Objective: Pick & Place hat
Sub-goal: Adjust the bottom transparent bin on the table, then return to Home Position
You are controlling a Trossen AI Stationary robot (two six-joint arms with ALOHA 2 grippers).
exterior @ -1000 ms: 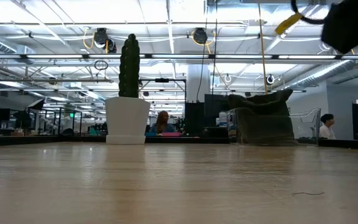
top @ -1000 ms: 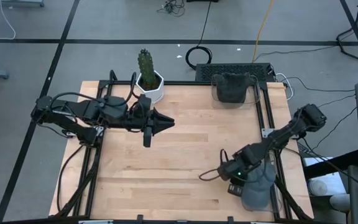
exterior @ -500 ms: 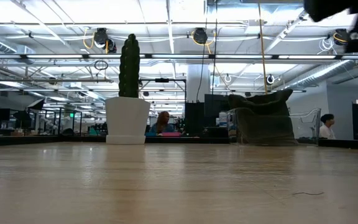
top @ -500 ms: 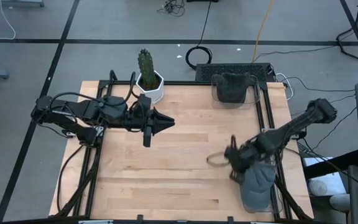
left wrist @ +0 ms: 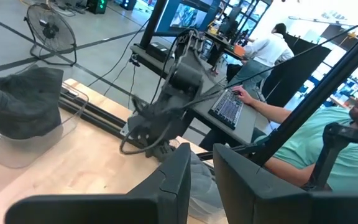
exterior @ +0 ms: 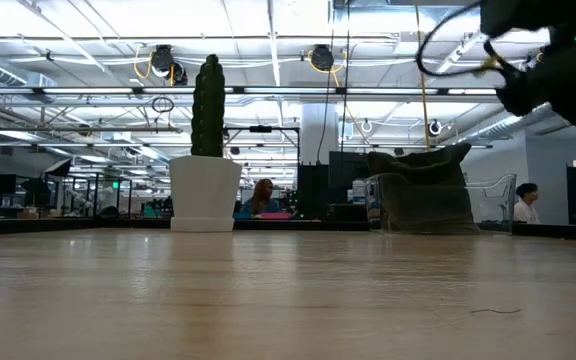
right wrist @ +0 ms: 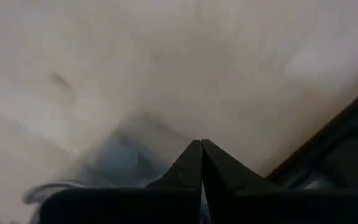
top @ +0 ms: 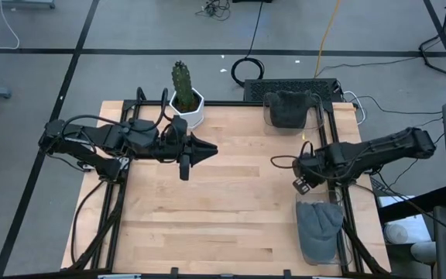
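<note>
A grey hat (top: 320, 225) lies in a clear tray at the table's near right corner. A dark hat (top: 289, 108) sits in a second clear tray at the far edge, also seen in the low view (exterior: 423, 185) and the left wrist view (left wrist: 20, 102). My right gripper (top: 300, 175) hovers over bare wood just beyond the grey hat's tray, with its fingers shut (right wrist: 202, 148) and holding nothing. My left gripper (top: 207, 150) waits raised at the table's left middle, pointing right, with a narrow gap between its fingers (left wrist: 202, 163).
A cactus in a white pot (top: 185, 99) stands at the far edge, left of centre. Black frame rails (top: 339, 155) run along the table's left and right sides. Bare wood (top: 223, 209) spreads across the middle. People sit at desks beyond the table's right side (left wrist: 328, 143).
My right gripper has left the grey hat's tray, rising and swinging toward the far edge until it hangs over bare wood beside the right rail. The grey hat has stayed in its tray.
</note>
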